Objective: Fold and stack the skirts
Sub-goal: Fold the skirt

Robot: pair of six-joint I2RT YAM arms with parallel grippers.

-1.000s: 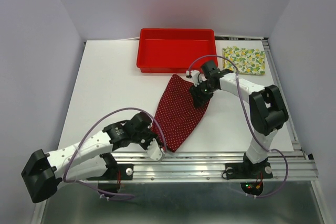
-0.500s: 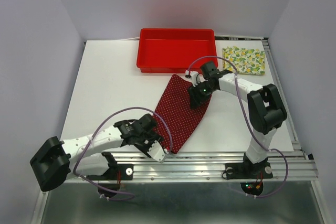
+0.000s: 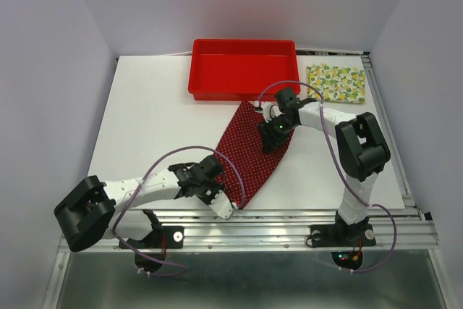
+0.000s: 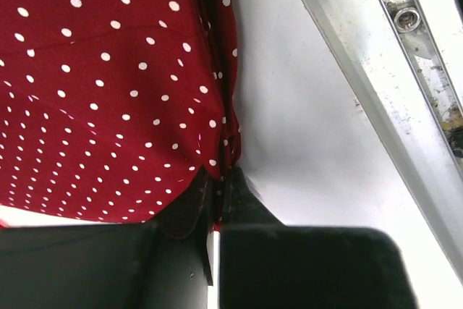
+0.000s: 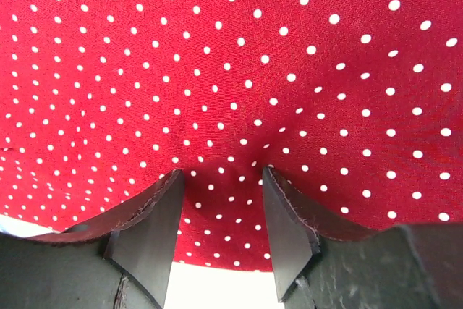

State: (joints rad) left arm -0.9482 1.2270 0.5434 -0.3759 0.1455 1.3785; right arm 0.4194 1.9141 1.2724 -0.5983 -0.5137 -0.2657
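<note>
dark red skirt [image 3: 253, 153]: long axis far-to-near, tip at near edge | left gripper [image 4: 217, 179]: pinched on tip | right gripper [image 5: 221, 175]: parted, pressing cloth, gripping nothing

No readable text, no labels, brands, numbers or signs on anything in view

Seen from my remote station, the overhead view is bright and even: the white bench [image 3: 145, 121] shows no glare, with only soft, short shadows under the arms and inside the red tray [image 3: 217, 94]. In the left wrist view the dotted skirt [image 4: 108, 70] is sharp, while the left claw [image 4: 219, 179] is a dark, blurred foreground mass and the metal rail [image 4: 369, 85] has a pale sheen. The right wrist view shows crisp cloth, with the right claw [image 5: 222, 173] dim and slightly soft.
</note>
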